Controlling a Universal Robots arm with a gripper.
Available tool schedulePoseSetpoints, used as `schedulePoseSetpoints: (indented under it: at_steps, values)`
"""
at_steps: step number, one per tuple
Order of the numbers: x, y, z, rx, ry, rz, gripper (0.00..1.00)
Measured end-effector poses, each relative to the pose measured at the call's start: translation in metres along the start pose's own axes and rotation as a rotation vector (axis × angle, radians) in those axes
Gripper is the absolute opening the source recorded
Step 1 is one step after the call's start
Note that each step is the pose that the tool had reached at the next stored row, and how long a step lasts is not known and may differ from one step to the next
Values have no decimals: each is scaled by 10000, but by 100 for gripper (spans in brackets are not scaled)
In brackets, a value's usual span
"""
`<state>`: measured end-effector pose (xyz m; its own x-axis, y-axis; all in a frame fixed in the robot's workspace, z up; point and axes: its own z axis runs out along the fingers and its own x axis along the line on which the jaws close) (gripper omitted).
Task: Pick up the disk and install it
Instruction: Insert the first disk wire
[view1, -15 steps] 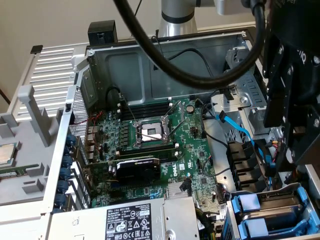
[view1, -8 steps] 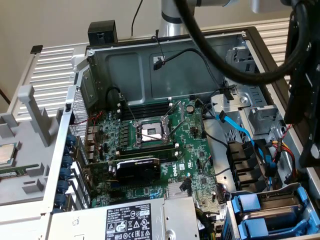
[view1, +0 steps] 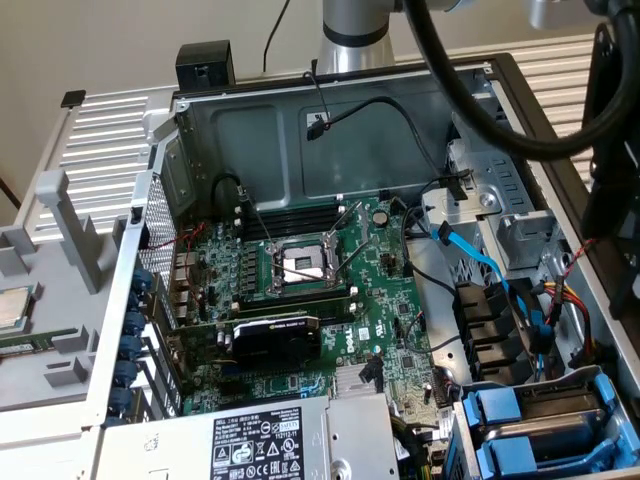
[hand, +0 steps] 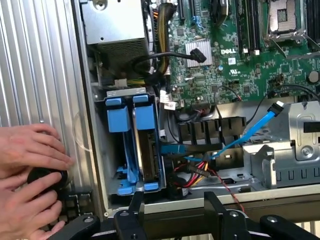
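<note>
Exterior view: the open computer case (view1: 330, 130) has its drive bay (view1: 603, 388) at the exterior view's lower right, with two blue carriers on edge inside.

Wrist view: the gripper (hand: 175, 217) hangs just short of the bay, fingers spread and empty. The disk (hand: 150, 160) is probably the carrier nearer the motherboard (hand: 225, 55); its label is hidden. A clean grip would straddle the blue frame squarely and avoid the cables (hand: 200, 167) beside it. A person's hands (hand: 30, 170) are on the table nearby.

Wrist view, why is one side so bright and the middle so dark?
Wrist view: the ribbed metal panel catches the light and gleams; the drive bay sits deep in the case, shadowed. Exterior view: the white label looks brightest; the case's back wall looks dim.
</note>
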<state>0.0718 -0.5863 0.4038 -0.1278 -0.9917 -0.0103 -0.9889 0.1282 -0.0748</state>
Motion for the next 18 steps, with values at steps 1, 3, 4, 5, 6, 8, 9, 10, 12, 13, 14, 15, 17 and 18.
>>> schedulePoseSetpoints:
  at_steps: [1, 3, 4, 5, 6, 8, 9, 10, 12, 13, 14, 15, 17, 18]
  values:
    - [-29, -10, 18, 0, -2, 0, 59]
    - [-64, -30, 52, 0, -1, 8, 59]
    - [-68, -37, 73, 1, 0, 43, 59]
    - [-68, -40, 90, 1, 6, 152, 59]
    - [-68, -39, 104, 3, 18, 277, 59]
    - [-68, -37, 139, 6, 44, 644, 59]
    - [-68, -36, 156, 8, 55, 821, 59]
    - [-68, -35, 171, 9, 68, 1000, 59]
    - [-79, -31, 207, 11, 80, 1203, 59]
    - [-103, -26, 226, 11, 78, 1207, 59]
    - [-131, -20, 243, 11, 79, 1208, 59]
    - [-152, -17, 260, 11, 80, 1211, 59]
    - [-160, -12, 297, 12, 84, 1328, 59]
    - [-161, -10, 312, 13, 94, 1445, 59]
